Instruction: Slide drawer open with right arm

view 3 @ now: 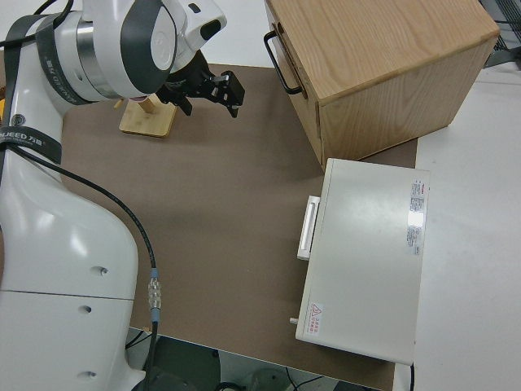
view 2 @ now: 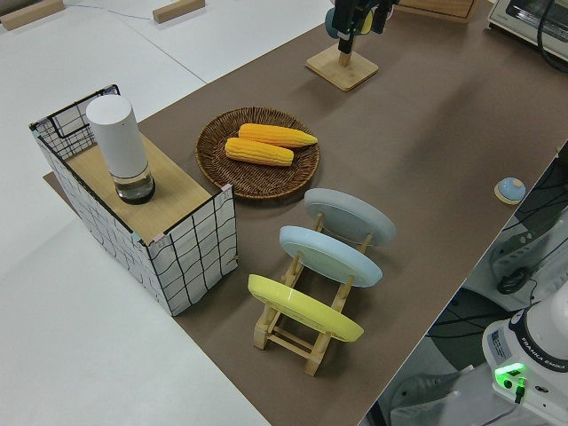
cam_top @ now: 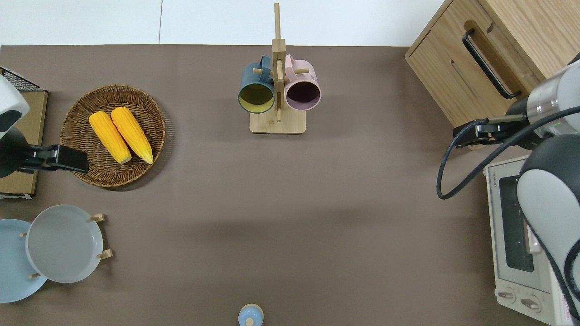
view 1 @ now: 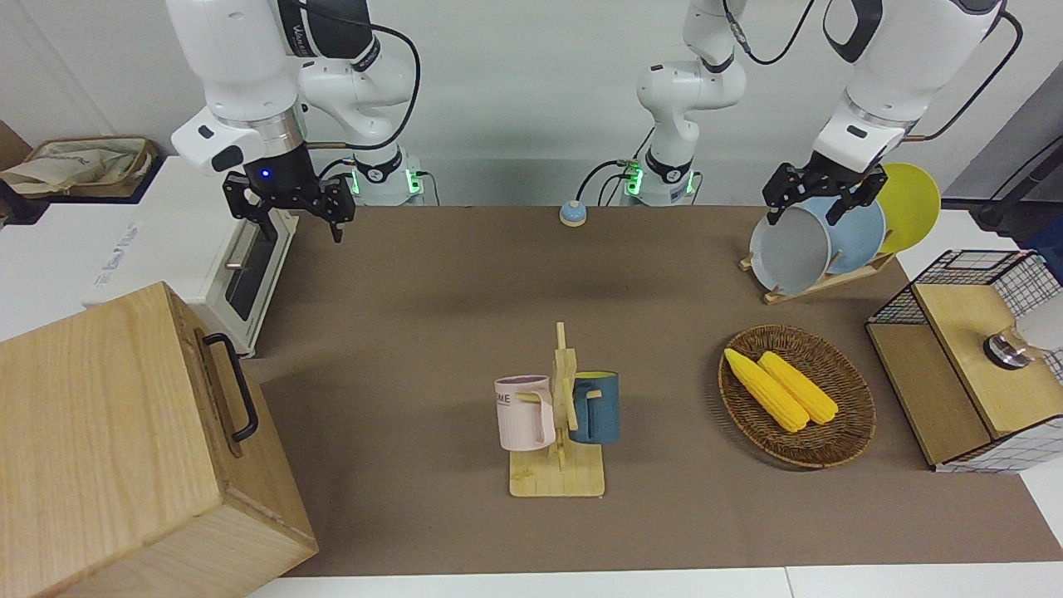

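Note:
The drawer (cam_top: 453, 77) is the shallow light-wood front of the big pale wooden box (view 1: 108, 432) at the right arm's end of the table. It sits flush with the box, its black loop handle (view 1: 233, 386) free; the handle also shows in the overhead view (cam_top: 487, 63) and the right side view (view 3: 284, 62). My right gripper (view 1: 303, 226), blue light at its wrist, is open and empty. In the overhead view it (cam_top: 464, 136) hangs over the table by the box's corner nearest the robots, apart from the handle. It also shows in the right side view (view 3: 213, 91). My left arm is parked, gripper (view 1: 818, 203) open.
A white toaster oven (cam_top: 516, 235) stands beside the box, nearer to the robots. A mug rack (view 1: 558, 415) with two mugs stands mid-table. A basket of corn (view 1: 797, 394), a plate rack (view 1: 830, 241) and a wire-mesh cabinet (view 1: 972, 357) stand at the left arm's end.

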Motion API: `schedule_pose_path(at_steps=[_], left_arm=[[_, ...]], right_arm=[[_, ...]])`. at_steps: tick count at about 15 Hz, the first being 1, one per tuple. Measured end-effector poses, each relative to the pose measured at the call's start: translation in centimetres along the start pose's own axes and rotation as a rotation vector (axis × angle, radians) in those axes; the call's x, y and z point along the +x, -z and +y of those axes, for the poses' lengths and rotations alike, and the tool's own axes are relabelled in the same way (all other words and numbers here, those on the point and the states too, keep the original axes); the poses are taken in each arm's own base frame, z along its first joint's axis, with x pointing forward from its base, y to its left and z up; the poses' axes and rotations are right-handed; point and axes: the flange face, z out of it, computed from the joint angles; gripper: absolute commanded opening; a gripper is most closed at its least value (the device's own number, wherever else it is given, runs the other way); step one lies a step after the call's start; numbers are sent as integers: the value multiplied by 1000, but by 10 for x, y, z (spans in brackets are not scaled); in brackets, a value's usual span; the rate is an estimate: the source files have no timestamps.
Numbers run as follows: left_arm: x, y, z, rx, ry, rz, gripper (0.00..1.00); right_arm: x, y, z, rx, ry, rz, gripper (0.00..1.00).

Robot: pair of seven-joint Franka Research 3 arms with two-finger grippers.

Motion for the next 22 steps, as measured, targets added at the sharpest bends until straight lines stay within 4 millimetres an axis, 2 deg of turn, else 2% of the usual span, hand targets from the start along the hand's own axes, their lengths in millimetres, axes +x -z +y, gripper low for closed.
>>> schedule_pose_path(at_steps=[2, 4, 8, 12, 15, 18, 22], left_arm=[[0, 0, 0, 0, 0, 0, 993], [0, 0, 0, 0, 0, 0, 993], [0, 0, 0, 0, 0, 0, 993], [0, 0, 0, 0, 0, 0, 993], [0, 0, 0, 0, 0, 0, 993], [0, 0, 0, 0, 0, 0, 993], [0, 0, 0, 0, 0, 0, 993]], right_arm=[[1, 2, -2, -87, 18, 21, 983], [2, 6, -14, -188, 55, 49, 983], [5, 6, -60, -405, 162, 107, 983], [13, -5, -97, -604, 223, 162, 983], [24, -25, -129, -740, 263, 233, 983], [39, -61, -152, -888, 328, 310, 983], [55, -112, -155, -1046, 383, 345, 983]])
